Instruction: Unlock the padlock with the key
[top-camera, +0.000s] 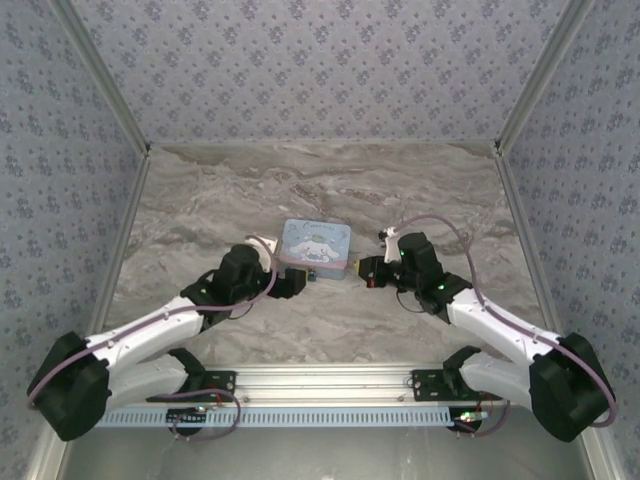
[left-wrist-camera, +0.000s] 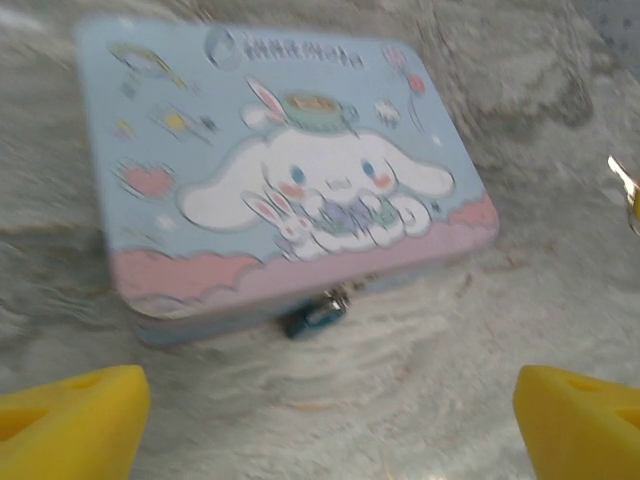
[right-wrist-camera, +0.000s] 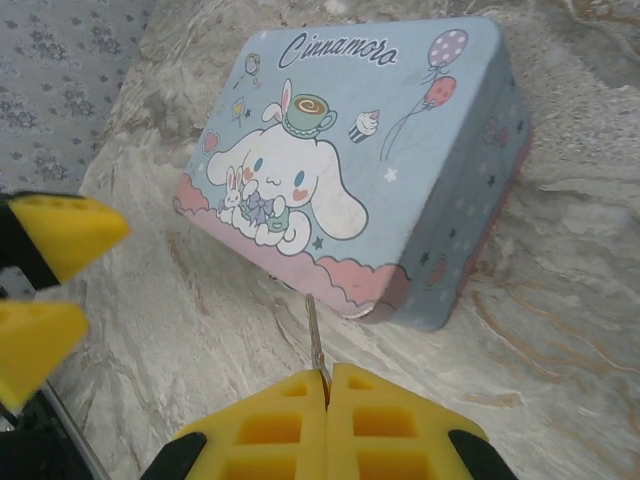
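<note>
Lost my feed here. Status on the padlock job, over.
Left gripper open, facing tin box. Right gripper shut on key, blade out. Padlock hangs at box's front latch, untouched. Nothing blocking it.

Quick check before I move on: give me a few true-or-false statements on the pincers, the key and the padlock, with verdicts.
1. The right pincer is shut on the key. True.
2. The left pincer grips the padlock. False: its jaws stand wide open, short of the padlock, holding nothing.
3. The padlock hangs at the front edge of the tin. True.
4. The key is in the padlock. False: it is off to the side, apart from the padlock.
5. The tin's lid is up. False: it lies shut.
</note>
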